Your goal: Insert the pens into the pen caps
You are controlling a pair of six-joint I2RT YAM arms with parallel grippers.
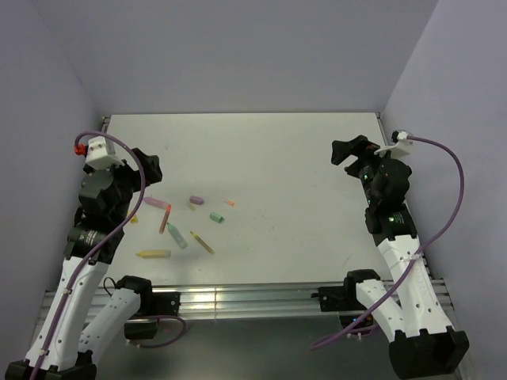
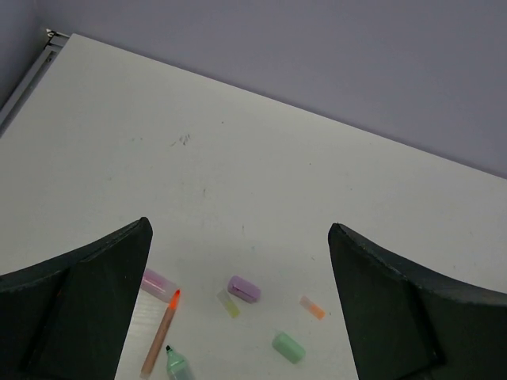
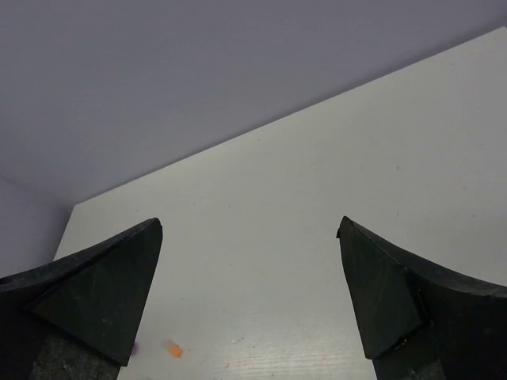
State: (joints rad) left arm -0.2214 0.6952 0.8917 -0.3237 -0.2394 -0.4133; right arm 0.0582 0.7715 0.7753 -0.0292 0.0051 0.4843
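Several pens lie loose on the left half of the white table: a pink pen (image 1: 155, 203), an orange pen (image 1: 165, 218), a mint green pen (image 1: 177, 236), an olive-yellow pen (image 1: 203, 242) and a yellow pen (image 1: 153, 254). Just right of them lie the pen caps: purple cap (image 1: 196, 200), orange cap (image 1: 230, 202), green cap (image 1: 217, 217). My left gripper (image 1: 150, 170) hangs open above and left of the pile. Its wrist view shows the purple cap (image 2: 244, 289), a small yellow cap (image 2: 228, 303) and the green cap (image 2: 288, 347) below the empty left gripper (image 2: 239, 229). My right gripper (image 1: 348, 152) is open at the far right, holding nothing.
Lilac walls close the table on the left, back and right. A metal rail (image 1: 238, 301) runs along the near edge between the arm bases. The right wrist view shows bare table (image 3: 317, 182) and the distant orange cap (image 3: 173, 349).
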